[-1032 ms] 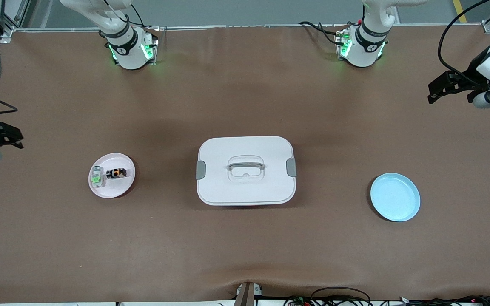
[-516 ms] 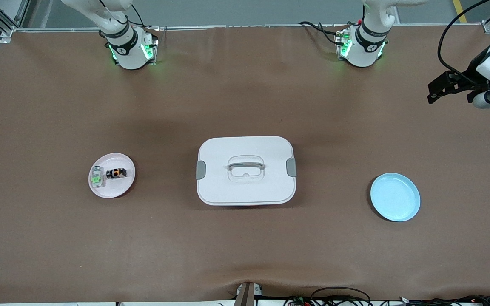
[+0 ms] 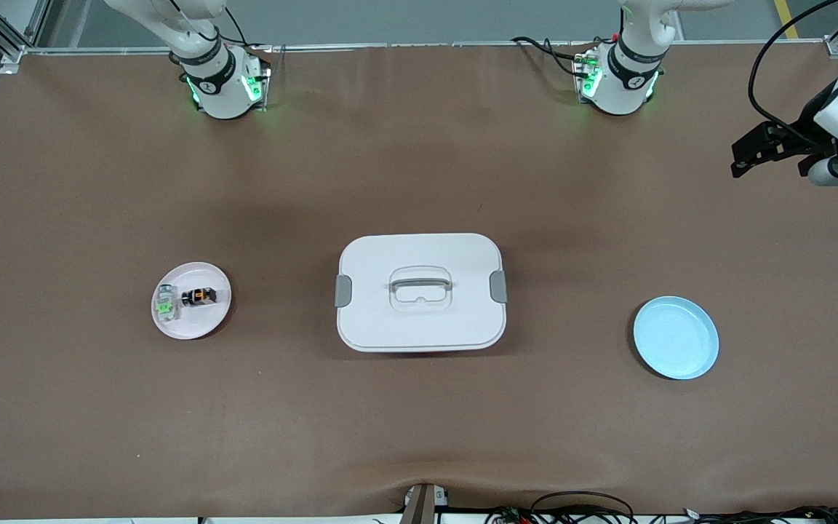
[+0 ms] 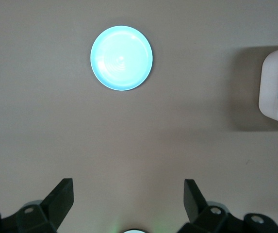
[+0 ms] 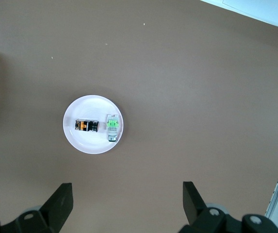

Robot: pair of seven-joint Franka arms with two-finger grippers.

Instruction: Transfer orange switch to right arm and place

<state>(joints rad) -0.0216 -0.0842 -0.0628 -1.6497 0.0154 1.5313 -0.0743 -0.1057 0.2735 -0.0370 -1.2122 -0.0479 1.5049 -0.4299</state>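
The orange switch [image 3: 198, 296] lay on a pink plate [image 3: 208, 324] beside a green switch [image 3: 164, 304], toward the right arm's end of the table. High above it the right gripper [image 5: 127, 200] hung wide open. The left gripper [image 4: 129, 196], also wide open, waited above the table near a blue plate [image 3: 676, 338].

Left end effector [image 4: 127, 196], right end effector [image 5: 127, 199]: both raised, fingers spread.

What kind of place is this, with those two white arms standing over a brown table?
Most likely a robotics lab. A brown-covered table has two white jointed robot arms bolted along its edge, bases lit green. Loose cables trail at the edge, and only small practice items lie out, like a round pale blue plate.
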